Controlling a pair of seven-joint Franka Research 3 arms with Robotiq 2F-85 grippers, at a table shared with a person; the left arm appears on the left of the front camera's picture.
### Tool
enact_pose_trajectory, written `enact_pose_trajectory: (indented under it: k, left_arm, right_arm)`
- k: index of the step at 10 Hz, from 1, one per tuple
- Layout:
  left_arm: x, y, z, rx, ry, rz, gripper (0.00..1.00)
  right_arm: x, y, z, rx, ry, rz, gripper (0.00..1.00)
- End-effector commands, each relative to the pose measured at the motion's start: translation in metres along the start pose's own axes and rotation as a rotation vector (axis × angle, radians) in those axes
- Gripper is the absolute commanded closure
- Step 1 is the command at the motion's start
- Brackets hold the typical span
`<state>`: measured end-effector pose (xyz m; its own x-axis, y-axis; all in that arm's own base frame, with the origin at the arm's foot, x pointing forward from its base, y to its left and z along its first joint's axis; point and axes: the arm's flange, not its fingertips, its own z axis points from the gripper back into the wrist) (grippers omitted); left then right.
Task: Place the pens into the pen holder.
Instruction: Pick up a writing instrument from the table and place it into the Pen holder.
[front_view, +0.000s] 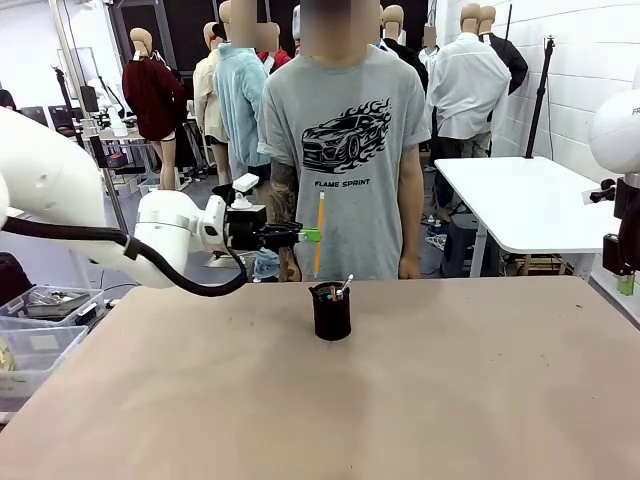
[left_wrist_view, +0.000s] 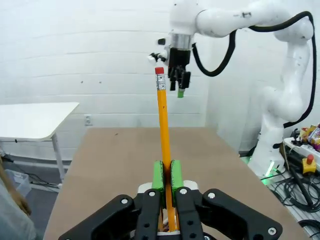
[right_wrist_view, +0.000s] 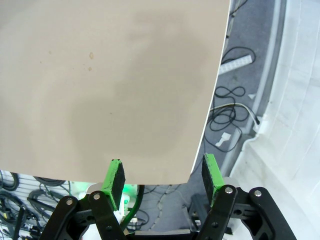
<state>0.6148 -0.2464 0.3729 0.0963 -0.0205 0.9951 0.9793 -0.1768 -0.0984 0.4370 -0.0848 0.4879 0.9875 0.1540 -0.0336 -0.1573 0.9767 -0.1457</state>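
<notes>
The yellow pencil (front_view: 320, 235), red eraser up, stands upright clamped in the left gripper (front_view: 308, 235) above and just left of the black holder (front_view: 331, 312) mid-table, bare table (front_view: 480, 390) all around, while the right gripper (right_wrist_view: 162, 175) hangs spread over the table's edge.

Front camera across table (front_view: 480, 400); wrist close-ups.

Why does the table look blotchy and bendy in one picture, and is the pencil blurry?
In the right wrist view, the table shows soft darker patches and its edge curves, as a wide-angle lens would bend it. In the left wrist view, the yellow pencil looks sharp between the left gripper pads. In the front view, light is even, with a small shadow by the pen holder.
</notes>
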Motion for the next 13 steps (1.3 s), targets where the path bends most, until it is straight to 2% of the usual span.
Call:
enact_pose_trajectory:
  k: [1,7,13]
  left_arm:
    - [-0.006,0.033,0.003,0.041,-0.001,0.006,1.0]
    - [-0.055,0.05,-0.008,0.113,-0.005,-0.004,1.0]
    - [-0.07,0.044,-0.007,0.107,0.009,0.003,1.0]
  right_arm:
    - [-0.002,-0.002,-0.001,-0.021,0.003,0.02,0.22]
    - [-0.002,-0.002,-0.001,-0.021,0.003,0.02,0.22]
    - [-0.002,-0.002,-0.001,-0.021,0.003,0.02,0.22]
